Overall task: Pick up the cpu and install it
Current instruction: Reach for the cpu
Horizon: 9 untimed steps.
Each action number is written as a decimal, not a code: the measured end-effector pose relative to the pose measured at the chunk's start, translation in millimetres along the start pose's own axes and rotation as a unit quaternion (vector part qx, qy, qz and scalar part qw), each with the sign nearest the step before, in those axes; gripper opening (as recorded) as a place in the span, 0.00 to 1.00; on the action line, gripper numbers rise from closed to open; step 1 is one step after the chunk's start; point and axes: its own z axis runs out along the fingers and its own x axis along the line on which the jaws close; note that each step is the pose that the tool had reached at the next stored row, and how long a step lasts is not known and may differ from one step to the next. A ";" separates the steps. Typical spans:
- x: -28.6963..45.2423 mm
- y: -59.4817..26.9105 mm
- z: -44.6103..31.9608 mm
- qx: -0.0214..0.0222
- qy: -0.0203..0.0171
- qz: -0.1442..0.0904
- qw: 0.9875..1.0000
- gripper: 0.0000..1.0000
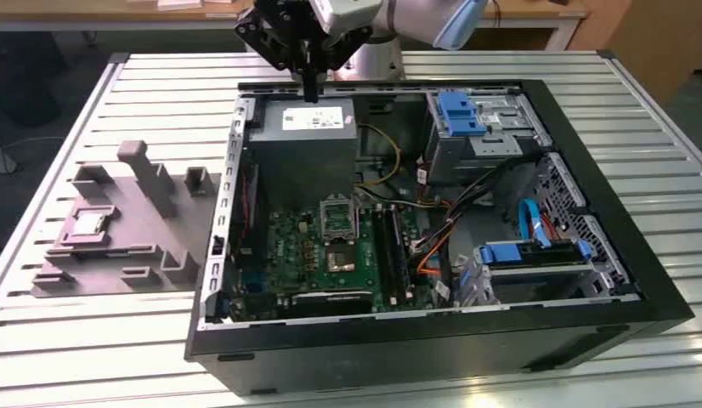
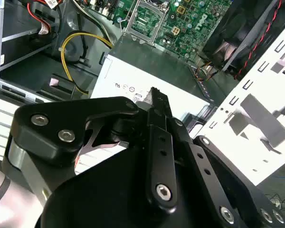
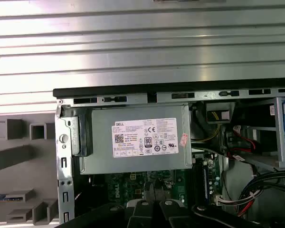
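The cpu (image 1: 90, 224) lay flat in a recess of the grey moulded tray (image 1: 158, 255) on the table (image 1: 56, 340), at the exterior view's left, outside the computer case (image 1: 442, 348). The pincer (image 1: 314, 95) hung closed and empty above the power supply (image 1: 311, 140), well apart from the cpu. Judged light, rigid, smooth-topped, fragile underneath; best gripped by opposite edges
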 end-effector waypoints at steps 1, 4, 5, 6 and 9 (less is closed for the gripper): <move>0.0 0.0 0.0 0.000 0.000 0.000 1.000 0.11; 0.0 0.0 0.0 0.000 0.000 0.000 1.000 0.11; 0.1 0.0 0.0 0.000 0.000 0.000 1.000 0.11; 0.3 0.0 0.0 0.000 0.000 0.000 1.000 0.11; 1.5 -0.1 -0.1 0.000 0.000 0.000 1.000 0.11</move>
